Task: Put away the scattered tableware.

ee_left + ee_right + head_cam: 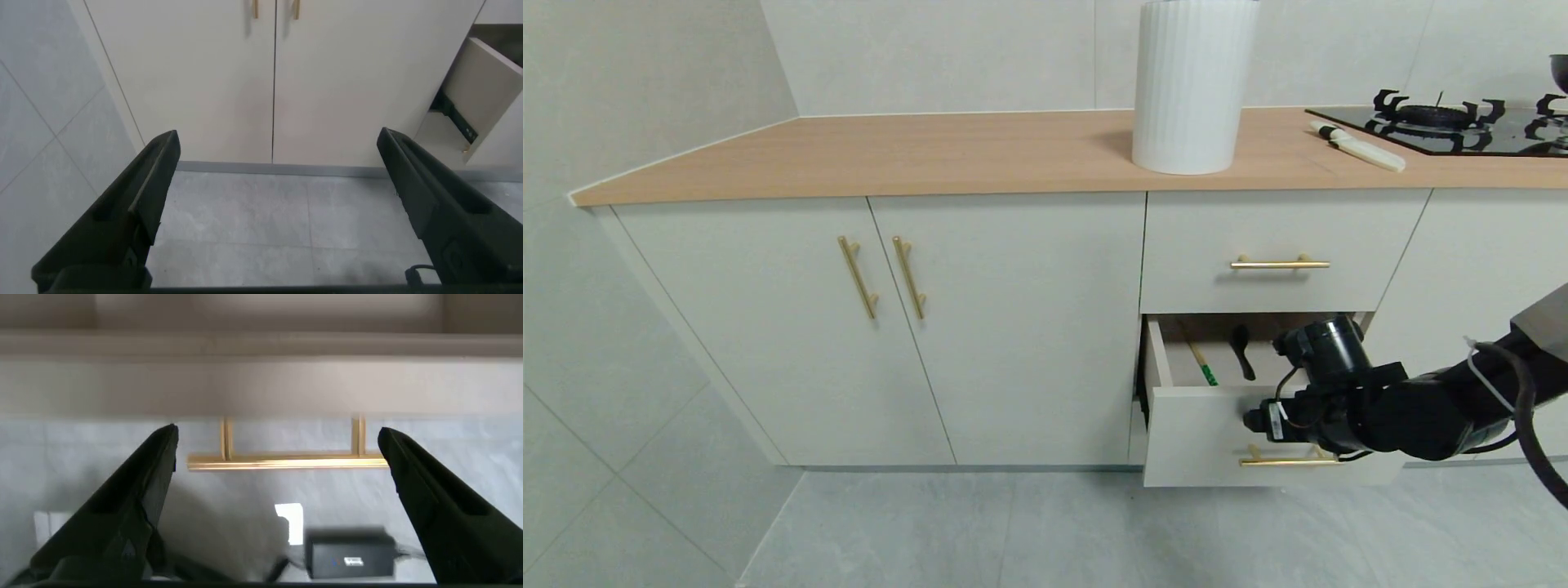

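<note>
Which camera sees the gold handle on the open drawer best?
The right wrist view: the handle sits close, right before the open right claw. In the head view the arm covers part of it. The left wrist view catches the drawer side-on.

A cream knife (1357, 147) lies on the counter (931, 155); a black spoon (1241, 351) and green-tipped chopsticks (1202, 365) lie in the open drawer (1201, 433).

- The right arm (1413, 416) covers the right part of the open drawer's (1201, 433) inside and part of its gold handle (1286, 462).
- Inside the drawer, the front panel hides the near ends of a green-tipped stick (1205, 367) and a black spoon.
- Above the drawer on the tabletop (931, 155), the white ribbed container (1188, 90) is cut off at its top.
</note>
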{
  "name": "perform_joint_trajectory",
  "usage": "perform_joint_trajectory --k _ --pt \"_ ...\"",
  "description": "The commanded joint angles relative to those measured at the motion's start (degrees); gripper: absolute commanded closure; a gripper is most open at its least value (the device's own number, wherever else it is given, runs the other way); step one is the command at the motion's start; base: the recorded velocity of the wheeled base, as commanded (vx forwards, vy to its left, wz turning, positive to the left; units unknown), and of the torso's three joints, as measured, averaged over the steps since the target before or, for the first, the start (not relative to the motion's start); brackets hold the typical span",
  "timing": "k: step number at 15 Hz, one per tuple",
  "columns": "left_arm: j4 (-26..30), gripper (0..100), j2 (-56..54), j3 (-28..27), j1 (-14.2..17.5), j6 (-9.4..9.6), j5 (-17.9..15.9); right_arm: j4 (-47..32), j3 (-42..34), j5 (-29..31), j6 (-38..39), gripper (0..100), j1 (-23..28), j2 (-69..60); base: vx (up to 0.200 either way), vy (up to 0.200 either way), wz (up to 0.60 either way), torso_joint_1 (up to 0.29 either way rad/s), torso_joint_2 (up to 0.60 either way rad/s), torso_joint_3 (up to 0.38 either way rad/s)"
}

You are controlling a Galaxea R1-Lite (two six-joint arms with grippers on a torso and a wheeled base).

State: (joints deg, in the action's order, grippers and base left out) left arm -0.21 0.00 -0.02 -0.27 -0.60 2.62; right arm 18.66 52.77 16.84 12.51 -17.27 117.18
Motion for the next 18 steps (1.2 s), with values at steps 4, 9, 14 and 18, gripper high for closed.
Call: perform_joint_trajectory --k 4,9,14,18 --pt "0.0 0 0.0 0.0 0.0 -0.02 0.0 5.2 -0.2 0.1 0.1 0 2.2 3.7 0.000 0.000 0.00 0.000 0.00 0.000" --pt "0.0 0 0.0 0.0 0.0 -0.02 0.0 17.5 -0.3 -0.2 0.1 0 4.4 9.7 0.000 0.000 0.00 0.000 0.00 0.000" --pt "-0.1 0 0.0 0.0 0.0 -0.02 0.0 31.9 -0.3 -0.5 1.3 0 5.1 15.9 0.000 0.000 0.00 0.000 0.00 0.000" --pt "-0.1 0 0.0 0.0 0.0 -0.02 0.0 39.5 1.3 -0.5 1.2 0 5.9 19.8 0.000 0.000 0.00 0.000 0.00 0.000"
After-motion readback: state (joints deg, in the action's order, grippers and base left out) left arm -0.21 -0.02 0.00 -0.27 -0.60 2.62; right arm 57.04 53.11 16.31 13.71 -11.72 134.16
